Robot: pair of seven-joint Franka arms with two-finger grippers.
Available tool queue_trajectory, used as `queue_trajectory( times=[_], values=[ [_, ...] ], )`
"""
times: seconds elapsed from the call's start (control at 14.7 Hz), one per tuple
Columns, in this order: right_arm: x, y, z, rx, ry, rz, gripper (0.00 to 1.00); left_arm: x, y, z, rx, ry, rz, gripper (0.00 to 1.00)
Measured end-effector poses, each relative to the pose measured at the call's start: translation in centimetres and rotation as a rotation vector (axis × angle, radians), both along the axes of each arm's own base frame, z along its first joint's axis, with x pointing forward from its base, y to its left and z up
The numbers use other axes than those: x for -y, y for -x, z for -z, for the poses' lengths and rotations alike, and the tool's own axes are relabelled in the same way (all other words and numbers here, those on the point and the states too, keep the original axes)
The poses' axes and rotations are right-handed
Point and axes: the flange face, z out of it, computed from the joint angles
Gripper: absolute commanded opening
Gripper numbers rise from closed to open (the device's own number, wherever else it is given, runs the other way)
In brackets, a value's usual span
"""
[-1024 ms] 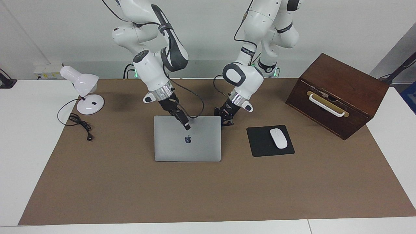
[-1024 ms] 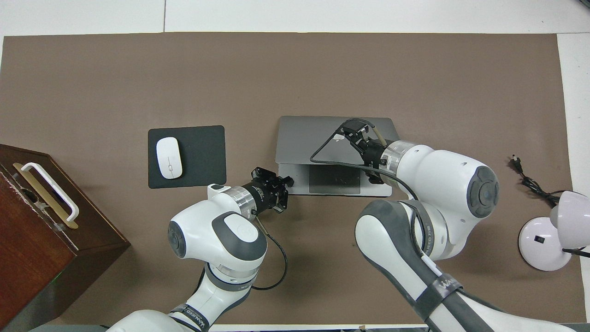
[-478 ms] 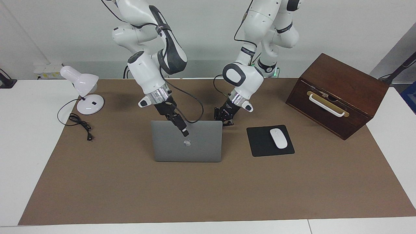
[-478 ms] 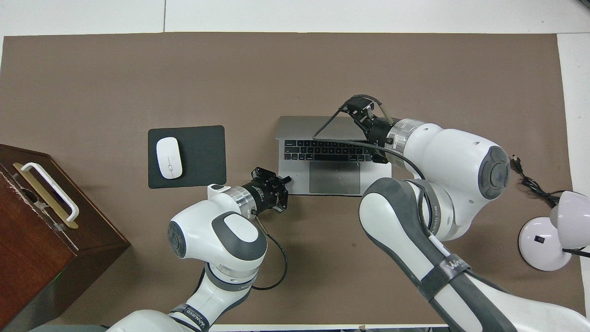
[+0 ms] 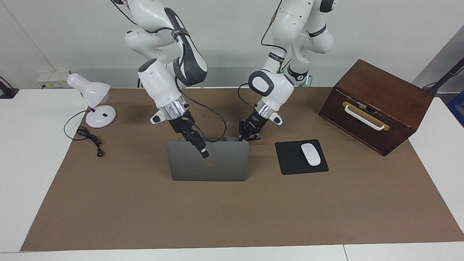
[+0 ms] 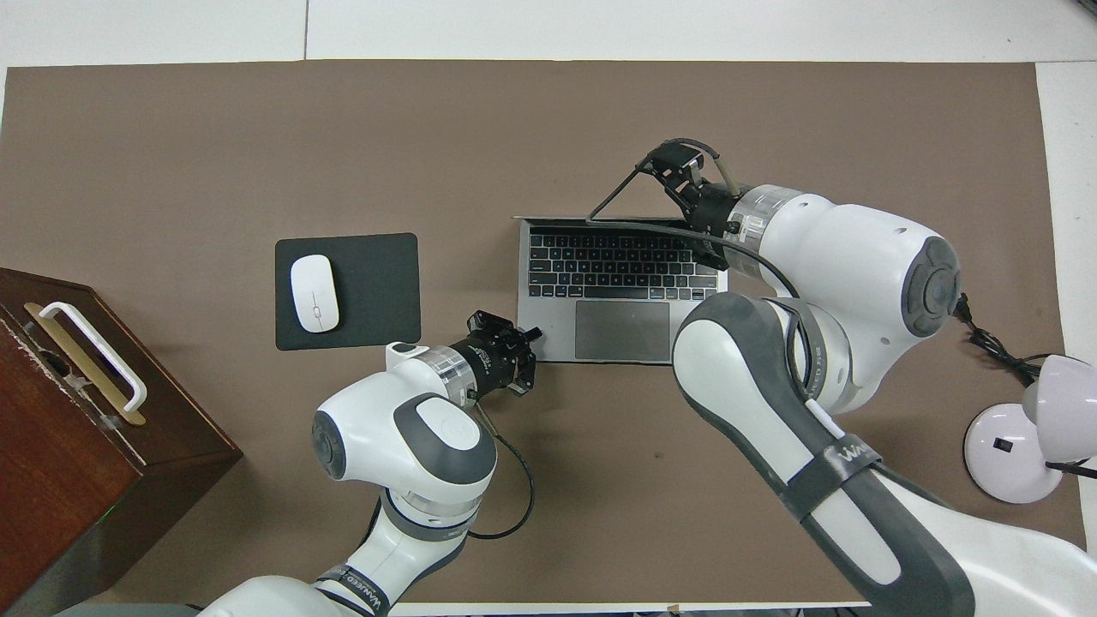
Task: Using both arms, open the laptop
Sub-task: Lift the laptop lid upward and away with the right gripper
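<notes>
- The laptop (image 5: 207,161) sits near the middle of the brown mat (image 5: 232,217), open, with its lid standing about upright. In the overhead view the lid shows only as a thin edge at the end of the base farther from the robots.
- Its black keys (image 6: 619,266) and grey trackpad (image 6: 622,330) lie bare in the overhead view; the facing view shows the grey back of the lid.
- The right gripper (image 5: 204,153) is over the top edge of the lid, its dark fingers reaching down across the lid's outer face. I cannot tell whether these fingers are spread or pressed together, but they do not pinch the lid.
- The left gripper (image 6: 530,336) is down at the corner of the laptop's base nearest the robots, on the side toward the left arm's end of the table. Its fingertips are pressed together, and it seems to touch the base at that corner.
- A black mouse pad (image 5: 290,159) lies beside the laptop, toward the left arm's end, with a white mouse (image 5: 311,154) on it.
- A dark wooden box (image 5: 380,105) with a white handle (image 5: 363,119) stands further toward that end, nearer the robots than the mouse pad.
- A white desk lamp (image 5: 92,99) stands at the right arm's end, and its black cord (image 5: 88,139) lies coiled on the mat beside it.
</notes>
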Motion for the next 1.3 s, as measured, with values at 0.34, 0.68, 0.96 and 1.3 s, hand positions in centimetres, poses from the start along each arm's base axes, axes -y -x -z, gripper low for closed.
queue_trajectory(
  times=[0.34, 0.68, 0.96, 1.3],
  values=[
    [0.2, -2.0, 0.4, 0.010, -0.014, 0.009, 1.00, 0.0, 0.0, 0.0, -0.001, 0.001, -0.001, 0.00],
    [0.1, -4.1, 0.6, 0.032, -0.036, 0.009, 1.00, 0.0, 0.0, 0.0, -0.001, 0.001, -0.002, 0.00],
    [0.2, -5.1, 0.5, 0.042, -0.048, 0.020, 1.00, 0.0, 0.0, 0.0, -0.001, 0.001, -0.002, 0.00],
    [0.4, -6.6, 0.3, 0.059, -0.056, 0.030, 1.00, 0.0, 0.0, 0.0, -0.001, 0.001, -0.002, 0.00]
  ],
)
